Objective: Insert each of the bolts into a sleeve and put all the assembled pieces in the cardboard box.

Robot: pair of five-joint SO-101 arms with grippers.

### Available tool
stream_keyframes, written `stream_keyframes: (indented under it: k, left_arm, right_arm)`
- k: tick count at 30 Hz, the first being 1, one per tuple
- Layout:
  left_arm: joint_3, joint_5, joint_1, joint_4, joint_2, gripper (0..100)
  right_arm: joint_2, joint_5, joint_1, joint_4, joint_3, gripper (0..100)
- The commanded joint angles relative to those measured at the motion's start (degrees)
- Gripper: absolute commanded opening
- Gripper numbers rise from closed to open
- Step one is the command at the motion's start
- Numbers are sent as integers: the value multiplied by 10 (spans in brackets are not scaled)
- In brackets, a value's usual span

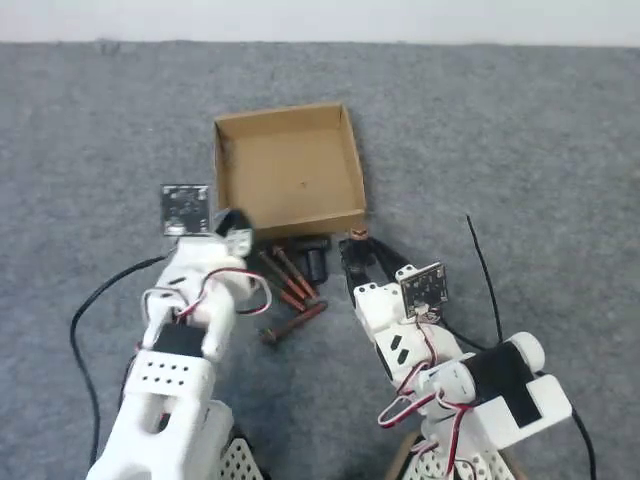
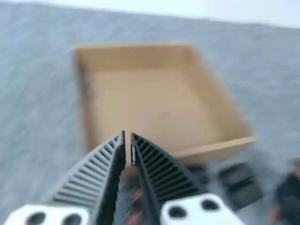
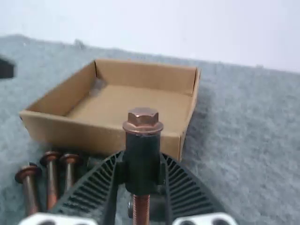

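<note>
My right gripper (image 3: 142, 161) is shut on a black sleeve (image 3: 142, 152) with a copper bolt (image 3: 142, 118) standing upright through it. It sits just outside the near right corner of the cardboard box (image 1: 290, 170), where the gripper (image 1: 358, 252) also shows from above. My left gripper (image 2: 127, 140) is shut on nothing and hovers by the box's near left corner (image 2: 154, 103). Several loose copper bolts (image 1: 287, 277) lie between the two arms, and one more bolt (image 1: 293, 322) lies nearer the arm bases. Loose black sleeves (image 1: 313, 257) rest just in front of the box.
The grey carpeted surface (image 1: 520, 150) is open to the left, right and beyond the box. A black cable (image 1: 482, 262) trails beside the right arm, and another cable (image 1: 85, 320) loops beside the left arm.
</note>
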Motion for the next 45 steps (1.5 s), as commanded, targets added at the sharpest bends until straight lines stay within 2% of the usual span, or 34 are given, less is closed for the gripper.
stream_keyframes:
  k: [1, 6, 9, 18, 26, 36, 39, 45]
  left_arm:
    - [16, 0, -28, -3, -21, 11]
    - [42, -1, -69, -3, -21, 11]
    - [42, -1, -72, -3, -21, 11]
    - [43, -4, -89, -1, -21, 11]
    - [45, -4, -81, -3, -20, 11]
    - [45, -11, -76, -3, -18, 12]
    - [45, -35, -76, -3, -18, 12]
    - [45, -40, -76, -3, -18, 12]
  right_arm:
    - [-32, 5, 8, 0, -33, 7]
    - [-37, 5, 9, -3, -33, 7]
    - [-37, 7, 8, -3, -43, 7]
    - [-38, 8, 18, 27, -164, 7]
    - [-37, 8, 19, 284, -368, 7]
    - [-29, 8, 44, 713, -677, 7]
    - [-2, 8, 44, 793, -755, 8]
    - [102, 9, 43, 924, -901, 8]
